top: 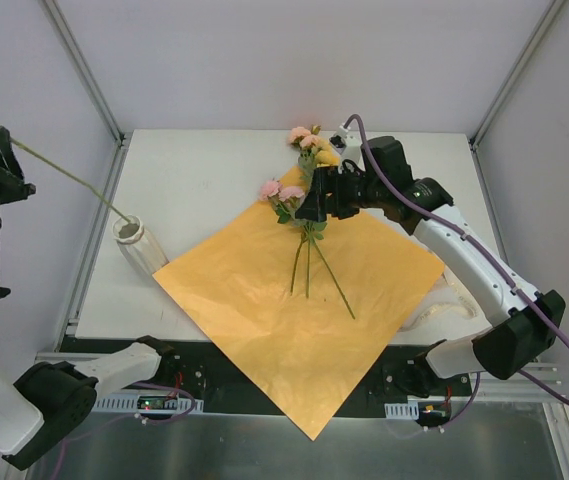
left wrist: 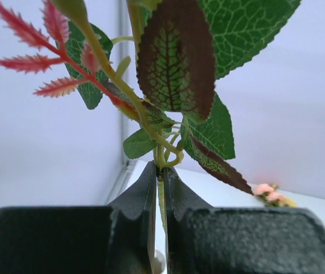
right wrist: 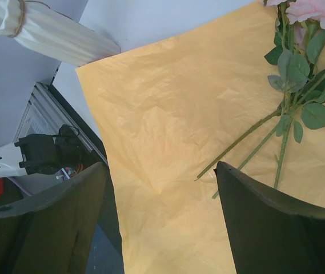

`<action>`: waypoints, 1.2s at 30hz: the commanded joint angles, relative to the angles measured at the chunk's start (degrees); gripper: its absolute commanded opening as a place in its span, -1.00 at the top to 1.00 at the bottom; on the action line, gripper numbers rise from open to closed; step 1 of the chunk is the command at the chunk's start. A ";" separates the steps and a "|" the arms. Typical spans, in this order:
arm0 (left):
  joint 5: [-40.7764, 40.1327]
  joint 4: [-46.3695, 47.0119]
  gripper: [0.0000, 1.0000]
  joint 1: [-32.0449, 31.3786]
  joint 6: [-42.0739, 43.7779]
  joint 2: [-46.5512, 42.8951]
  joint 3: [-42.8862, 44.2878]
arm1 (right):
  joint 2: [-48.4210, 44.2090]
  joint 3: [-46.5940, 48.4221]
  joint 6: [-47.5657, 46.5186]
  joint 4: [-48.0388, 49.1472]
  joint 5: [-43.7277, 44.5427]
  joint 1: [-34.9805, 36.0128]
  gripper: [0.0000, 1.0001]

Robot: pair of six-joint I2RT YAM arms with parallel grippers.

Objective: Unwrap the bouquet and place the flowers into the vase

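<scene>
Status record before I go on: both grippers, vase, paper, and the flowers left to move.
left gripper: shut on one leafy stem, raised at left
leafy stem: slants down to the vase mouth
right gripper: open, over the flowers, holding nothing
paper: unwrapped, spread flat
flowers: lying on the paper, three stems showing

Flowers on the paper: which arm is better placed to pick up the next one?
Right. The right gripper, open, hangs over the flowers on the paper. The left gripper is shut on a leafy stem whose lower end reaches the vase mouth.
</scene>
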 commanded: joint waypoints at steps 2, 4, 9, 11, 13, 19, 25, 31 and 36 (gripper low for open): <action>-11.46 4.38 1.00 0.32 11.61 1.13 -2.23 | -1.06 0.47 -0.86 -0.11 -0.47 0.12 -0.61; -11.91 5.61 1.00 0.23 11.18 0.43 -4.77 | -0.79 0.73 -0.95 -0.11 -0.56 0.12 -0.61; -11.74 9.65 1.00 0.23 8.72 -2.73 -15.04 | -0.35 0.65 -1.21 -0.19 -0.91 0.12 -0.61; -11.74 11.50 1.00 0.23 8.28 -3.26 -16.64 | -0.26 0.65 -1.22 -0.19 -0.91 0.03 -0.61; -12.26 12.29 1.00 0.32 8.36 -3.00 -17.44 | 0.09 0.47 -1.30 -0.11 -0.91 0.12 -0.61; -12.27 13.88 1.00 0.23 9.51 -1.07 -14.81 | 0.44 0.12 -1.74 -0.46 -0.82 0.03 -0.61; -12.44 13.87 1.00 0.23 12.32 2.09 -8.39 | 1.05 0.21 -2.36 -0.72 -0.47 0.12 -0.61; -12.18 14.23 1.00 0.23 10.30 0.25 -15.14 | 2.11 0.12 -2.45 -0.81 0.14 0.12 -0.61; -14.55 18.61 1.00 0.23 6.79 -6.07 -29.79 | 3.34 0.21 -2.45 -0.98 0.15 -0.23 -0.61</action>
